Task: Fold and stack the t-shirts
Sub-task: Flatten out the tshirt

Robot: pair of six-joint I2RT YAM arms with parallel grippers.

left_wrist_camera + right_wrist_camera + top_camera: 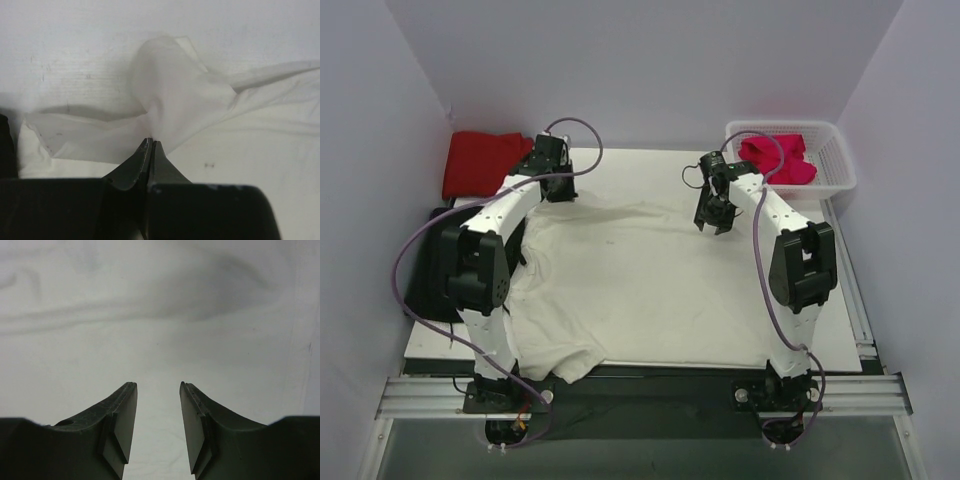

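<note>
A large cream-white t-shirt (640, 280) lies spread over the table, its near left part hanging off the front edge. My left gripper (558, 190) is at the shirt's far left corner, shut on a pinch of the cream cloth (165, 100), which rises in a peak from the jaws of the left gripper (151, 142). My right gripper (713, 226) hovers over the shirt's far right part, open, with nothing between its fingers (125, 410); only cream cloth (160, 315) shows below it. A folded red t-shirt (480, 162) lies at the far left. A magenta-pink t-shirt (778, 160) sits in the basket.
A white mesh basket (835, 165) stands at the far right corner of the table. Purple cables loop from both arms. A black object (425, 280) sits on the table's left side. White walls close in the back and sides.
</note>
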